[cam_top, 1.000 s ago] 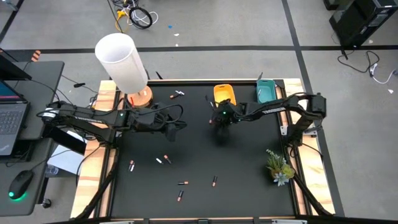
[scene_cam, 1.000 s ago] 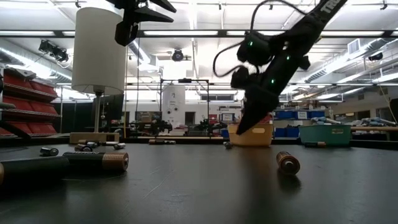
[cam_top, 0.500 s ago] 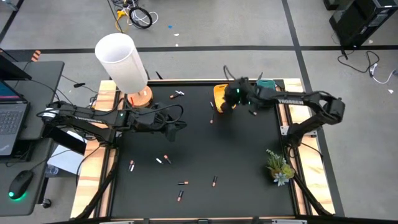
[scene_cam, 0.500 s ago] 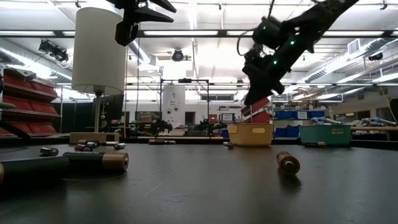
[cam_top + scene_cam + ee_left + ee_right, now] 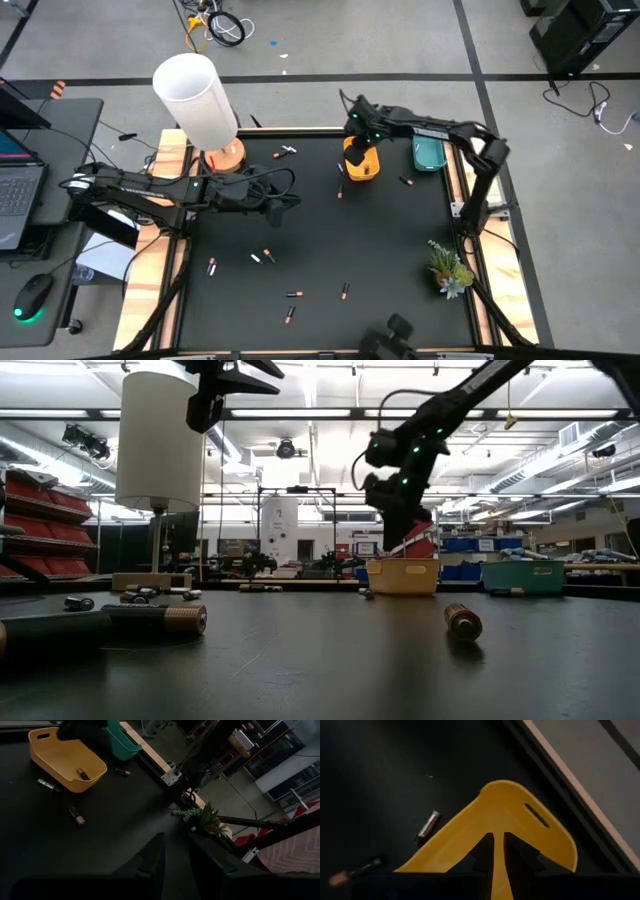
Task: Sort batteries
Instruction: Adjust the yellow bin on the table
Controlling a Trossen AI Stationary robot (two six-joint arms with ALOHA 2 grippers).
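Note:
Several small batteries lie on their sides on the black table top, among them a pair (image 5: 285,152), one (image 5: 340,193) and one (image 5: 405,181). One battery (image 5: 82,773) lies inside the yellow tray (image 5: 362,160). My right gripper (image 5: 357,132) hangs above this tray's far end, pointing down. Its fingers (image 5: 494,851) stand a narrow gap apart with only yellow showing between them. My left gripper (image 5: 277,206) waits open over the table's left half, raised (image 5: 250,375) and touching nothing. In the left wrist view it (image 5: 176,852) looks toward the trays.
A teal tray (image 5: 428,152) stands right of the yellow one at the far right corner. A lamp with a white shade (image 5: 195,95) stands at the far left, a small plant (image 5: 448,268) at the right edge. A dark object (image 5: 385,335) shows at the near edge.
My right gripper has risen from low over the table's middle, beside a battery, and swung toward the far edge, ending above the yellow tray's far end. The batteries on the table have stayed where they were. A dark object has come into view at the near edge.

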